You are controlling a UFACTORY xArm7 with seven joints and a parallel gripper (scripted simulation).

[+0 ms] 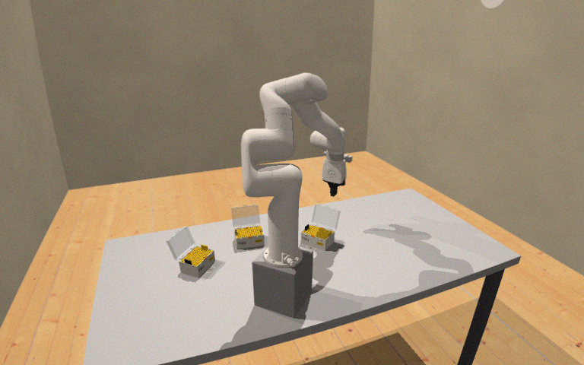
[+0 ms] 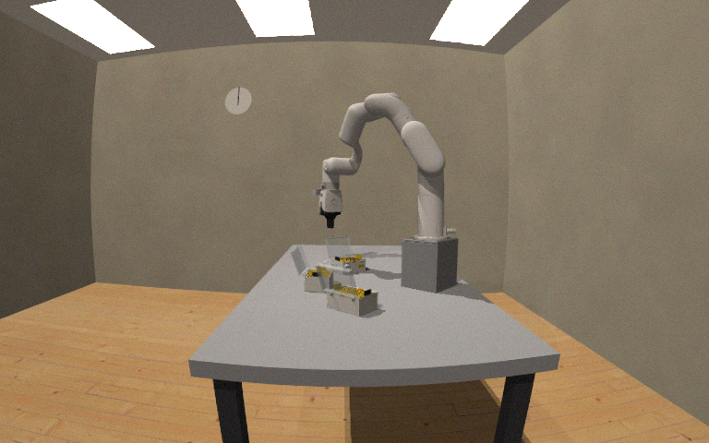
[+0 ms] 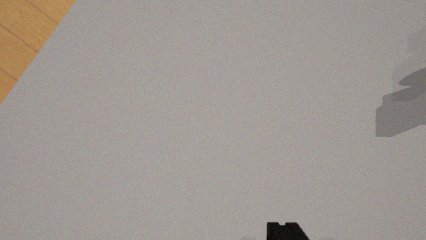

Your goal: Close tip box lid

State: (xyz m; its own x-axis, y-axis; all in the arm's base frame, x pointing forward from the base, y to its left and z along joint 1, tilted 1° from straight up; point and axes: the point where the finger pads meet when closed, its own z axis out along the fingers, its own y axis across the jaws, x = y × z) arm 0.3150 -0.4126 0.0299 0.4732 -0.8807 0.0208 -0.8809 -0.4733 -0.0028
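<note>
Three white tip boxes with yellow tips stand flat on the grey table, each with its clear lid raised. In the top view they are the left box, the middle box and the right box. Their labels are too small to read, so I cannot tell which is TB1. My gripper is shut on nothing and hangs high above the table, up and behind the right box. In the exterior view the gripper is above the far box. The wrist view shows only my dark fingertips over bare table; no box is in it.
The arm's grey pedestal stands just in front of the middle and right boxes. The table's far edge and wooden floor show at the wrist view's top left. A box-shaped shadow lies at its right edge.
</note>
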